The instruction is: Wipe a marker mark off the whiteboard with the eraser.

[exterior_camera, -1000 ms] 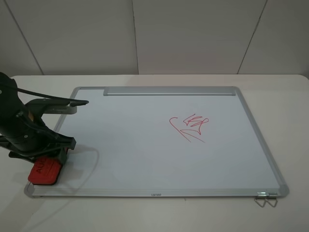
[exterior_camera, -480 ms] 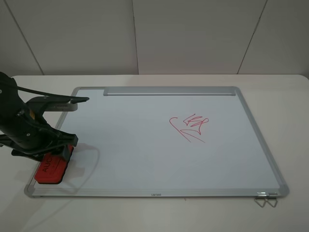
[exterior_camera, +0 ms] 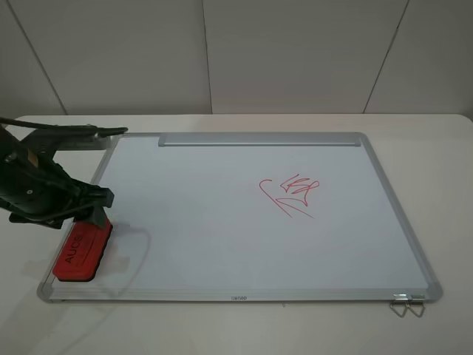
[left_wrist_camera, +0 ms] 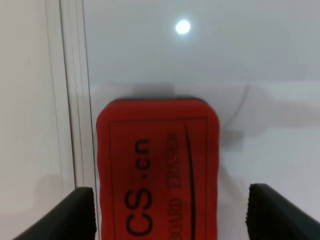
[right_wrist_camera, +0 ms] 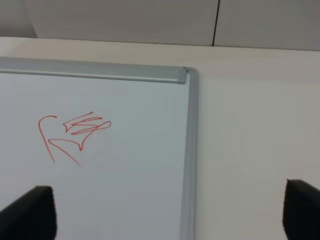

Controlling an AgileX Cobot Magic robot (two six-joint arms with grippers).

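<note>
The red eraser [exterior_camera: 81, 251] [left_wrist_camera: 157, 170] lies flat on the whiteboard [exterior_camera: 222, 237] in its near left corner, beside the silver frame. My left gripper [exterior_camera: 94, 216] [left_wrist_camera: 170, 215] hovers just over the eraser's far end, open, with a gap between each black finger [left_wrist_camera: 75, 215] and the block. The red zigzag marker mark with a curved hook is on the board, right of centre. My right gripper [right_wrist_camera: 165, 215] is open above the board's right edge and holds nothing.
A silver tray strip [exterior_camera: 259, 139] runs along the board's far edge. Wire clips [exterior_camera: 406, 303] hang at the near right corner. The board rests on a white table [exterior_camera: 443, 148] with a pale panelled wall behind.
The left gripper slid the eraser a little rightward onto the board, then let go and rose a little. The eraser now lies partly uncovered.
</note>
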